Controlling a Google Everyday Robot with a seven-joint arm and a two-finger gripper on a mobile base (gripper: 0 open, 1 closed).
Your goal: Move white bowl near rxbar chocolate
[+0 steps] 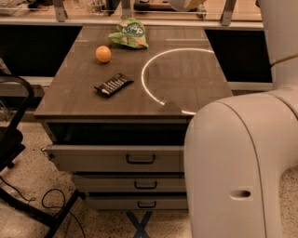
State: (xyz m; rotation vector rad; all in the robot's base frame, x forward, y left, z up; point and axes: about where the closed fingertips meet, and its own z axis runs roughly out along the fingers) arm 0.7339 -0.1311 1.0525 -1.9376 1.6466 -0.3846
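Observation:
The rxbar chocolate [113, 84], a flat black wrapper, lies on the left half of the wooden table [186, 79]. The white bowl [182, 4] hangs in the air above the table's far edge, and only its lower part shows at the top of the view. My gripper [192, 2] is at the top edge, mostly cut off, shut on the bowl. My white arm [242, 162] fills the right side and the foreground.
An orange [103, 54] sits behind the bar. A green snack bag [130, 33] lies at the far edge. A bright ring of light [144, 81] marks the table's right half. Drawers [116, 158] stand slightly open below. A black chair [14, 139] is at the left.

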